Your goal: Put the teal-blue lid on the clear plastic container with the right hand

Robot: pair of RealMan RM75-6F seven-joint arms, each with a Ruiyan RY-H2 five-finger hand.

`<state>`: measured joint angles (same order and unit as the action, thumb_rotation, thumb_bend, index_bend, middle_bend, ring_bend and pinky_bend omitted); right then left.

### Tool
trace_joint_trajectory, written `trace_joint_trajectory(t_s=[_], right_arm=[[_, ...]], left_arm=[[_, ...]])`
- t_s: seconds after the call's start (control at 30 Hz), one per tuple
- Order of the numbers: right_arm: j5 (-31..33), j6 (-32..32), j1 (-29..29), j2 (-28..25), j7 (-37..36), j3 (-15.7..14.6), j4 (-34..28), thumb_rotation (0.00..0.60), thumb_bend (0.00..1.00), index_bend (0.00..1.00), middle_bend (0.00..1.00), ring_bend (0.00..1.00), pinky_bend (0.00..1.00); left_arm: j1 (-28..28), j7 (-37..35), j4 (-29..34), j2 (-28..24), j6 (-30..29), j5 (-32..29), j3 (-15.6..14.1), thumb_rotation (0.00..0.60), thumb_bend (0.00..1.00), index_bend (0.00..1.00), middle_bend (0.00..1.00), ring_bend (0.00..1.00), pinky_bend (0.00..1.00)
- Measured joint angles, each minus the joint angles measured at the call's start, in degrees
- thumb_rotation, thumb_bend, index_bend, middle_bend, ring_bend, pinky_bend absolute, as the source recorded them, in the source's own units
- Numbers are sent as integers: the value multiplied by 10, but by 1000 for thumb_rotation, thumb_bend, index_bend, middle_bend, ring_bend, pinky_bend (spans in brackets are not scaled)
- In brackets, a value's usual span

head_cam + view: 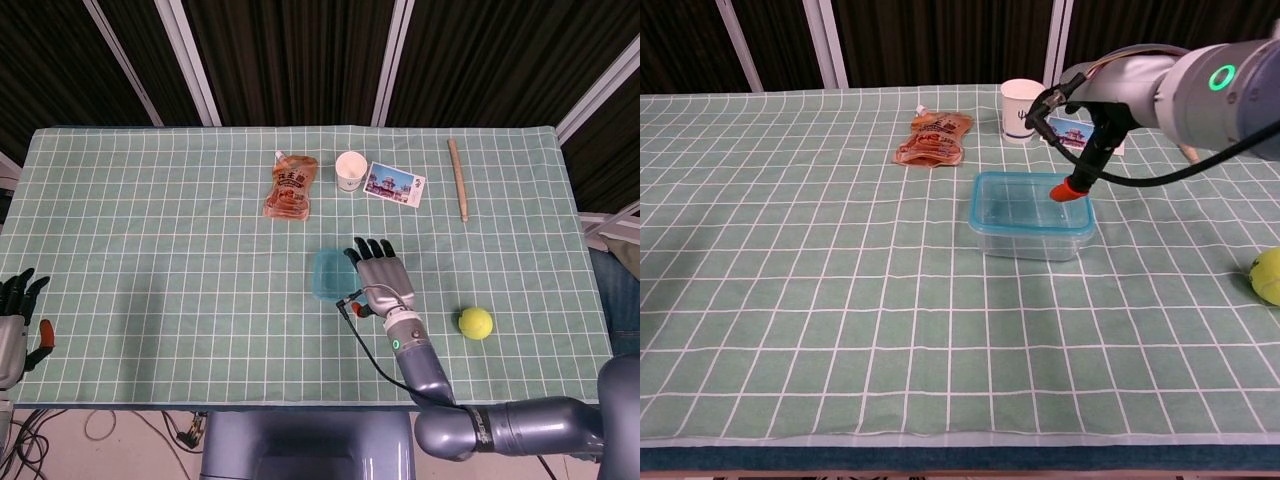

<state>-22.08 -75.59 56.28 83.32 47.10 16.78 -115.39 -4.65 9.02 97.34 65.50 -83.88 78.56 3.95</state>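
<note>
The lid (1030, 202) sits on the container (1032, 238), in the middle of the table (150, 250). In the chest view its teal rim follows the container's top edge on all sides I can see, so it looks placed. Whether it is pressed down fully, I cannot tell.

The right hand (382, 273) is above the right edge of the container, with its fingers stretched out and apart. It holds nothing. In the chest view its orange-tipped thumb (1068, 188) hangs close over the lid's far right corner.

The main risk is this thumb. If the hand pulls back low or sideways, the thumb may catch the rim, lift 1 corner of the lid, or push the light container across the cloth. The dark cable at the wrist may also drag over the lid. A lid that only rests loosely would move easily.

The left hand (15, 318) is at the table's left edge, with fingers spread, empty, and well apart from everything.
</note>
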Motion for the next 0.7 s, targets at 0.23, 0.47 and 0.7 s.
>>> trace_joint_trajectory(t_s=[0.23,0.47,0.7], right_arm=[[-122,-24,-52,-19,-69,-36,-36,600,649,519,87,0,0],[-179,-33,-87,-37,-113,-46,-38,600,648,559,86,0,0],[-134,-2,-70,-41,-101,-22,-5,600,530,478,83,0,0]], left_arm=[[2,3,3,1,-7,14,-6,600,640,111,0,0,0],[4,2,3,2,-11,18,-7,600,640,111,0,0,0],[3,0,2,0,-4,2,-1,600,640,111,0,0,0]])
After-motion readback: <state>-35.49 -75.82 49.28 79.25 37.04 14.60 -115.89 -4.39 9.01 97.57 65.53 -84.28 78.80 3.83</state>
